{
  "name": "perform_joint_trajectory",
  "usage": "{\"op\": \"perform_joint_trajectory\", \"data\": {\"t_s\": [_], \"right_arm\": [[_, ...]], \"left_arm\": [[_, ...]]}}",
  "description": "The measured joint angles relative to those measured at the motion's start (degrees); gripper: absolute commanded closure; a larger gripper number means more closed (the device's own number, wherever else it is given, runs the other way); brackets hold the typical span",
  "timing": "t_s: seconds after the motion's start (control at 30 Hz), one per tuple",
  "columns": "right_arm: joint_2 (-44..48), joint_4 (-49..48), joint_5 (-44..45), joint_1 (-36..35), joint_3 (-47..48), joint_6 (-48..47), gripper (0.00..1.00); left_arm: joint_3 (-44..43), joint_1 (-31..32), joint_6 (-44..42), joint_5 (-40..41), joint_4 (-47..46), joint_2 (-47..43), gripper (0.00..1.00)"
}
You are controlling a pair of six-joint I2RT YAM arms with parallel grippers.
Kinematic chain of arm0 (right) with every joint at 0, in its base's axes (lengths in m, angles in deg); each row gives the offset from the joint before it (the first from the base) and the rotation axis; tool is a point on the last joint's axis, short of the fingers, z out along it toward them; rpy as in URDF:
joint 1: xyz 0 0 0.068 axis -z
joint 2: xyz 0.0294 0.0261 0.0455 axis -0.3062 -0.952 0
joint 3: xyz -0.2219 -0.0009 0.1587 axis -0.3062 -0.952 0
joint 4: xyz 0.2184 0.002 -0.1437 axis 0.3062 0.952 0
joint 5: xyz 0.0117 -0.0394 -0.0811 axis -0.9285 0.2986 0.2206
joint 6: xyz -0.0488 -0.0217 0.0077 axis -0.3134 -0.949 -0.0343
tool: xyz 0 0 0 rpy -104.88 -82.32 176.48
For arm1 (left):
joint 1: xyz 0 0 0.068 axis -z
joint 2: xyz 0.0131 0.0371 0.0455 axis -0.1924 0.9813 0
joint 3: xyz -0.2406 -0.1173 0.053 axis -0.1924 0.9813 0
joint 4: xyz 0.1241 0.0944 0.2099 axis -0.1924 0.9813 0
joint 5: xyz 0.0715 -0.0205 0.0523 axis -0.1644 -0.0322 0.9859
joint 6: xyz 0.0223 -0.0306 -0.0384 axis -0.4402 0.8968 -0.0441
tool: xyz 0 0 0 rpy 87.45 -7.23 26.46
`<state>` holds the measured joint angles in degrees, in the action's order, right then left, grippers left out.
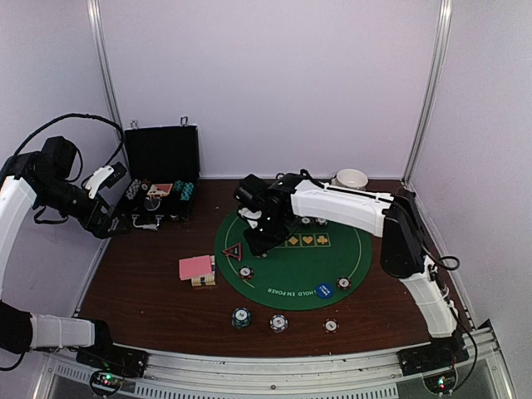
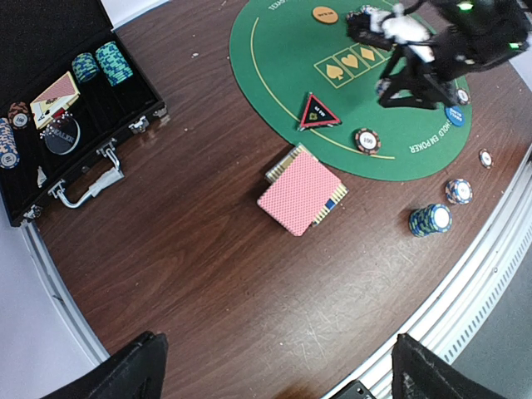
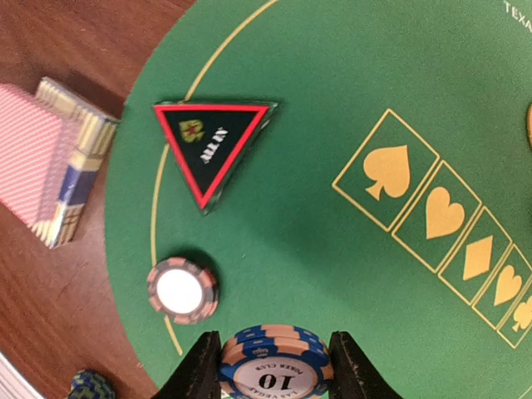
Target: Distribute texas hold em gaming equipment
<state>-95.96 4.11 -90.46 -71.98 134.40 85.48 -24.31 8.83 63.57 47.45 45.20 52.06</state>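
chip stack (image 3: 274,370): bottom cut off | orange disc (image 3: 529,125): sliver at right edge | card deck (image 3: 41,158): left side cut off

**newbie:** how's the light on your cams?

**me:** Soft, even, from overhead, barely any glare. The chip stack (image 3: 274,366) in my right fingers (image 3: 199,370) looks sharp. My left fingers (image 2: 125,370) are dark, blurry, and that view bends at the edges.

This looks like a robot test lab. Plain white walls (image 1: 274,83) and metal poles (image 1: 428,91) stand behind the right gripper (image 1: 258,239), boxing in the brown tabletop (image 1: 141,283) and the robot arms (image 1: 349,204).
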Motion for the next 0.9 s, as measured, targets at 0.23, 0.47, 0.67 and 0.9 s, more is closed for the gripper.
{"op": "perform_joint_trajectory", "data": {"t_s": [0.23,0.47,0.67,0.9], "right_arm": [[-10.0,0.7,0.0,2.2,8.3,1.5,0.88],[-13.5,0.3,-0.7,2.2,12.0,3.2,0.82],[-14.8,-0.1,-1.7,2.2,12.9,4.2,0.56],[-14.9,-0.5,-2.4,2.4,13.1,4.4,0.43]], "left_arm": [[0.0,0.0,0.0,0.0,0.0,0.0,0.03],[0.0,0.0,0.0,0.0,0.0,0.0,0.02],[0.0,0.0,0.0,0.0,0.0,0.0,0.02],[0.0,0.0,-0.2,0.0,0.0,0.0,0.02]]}}
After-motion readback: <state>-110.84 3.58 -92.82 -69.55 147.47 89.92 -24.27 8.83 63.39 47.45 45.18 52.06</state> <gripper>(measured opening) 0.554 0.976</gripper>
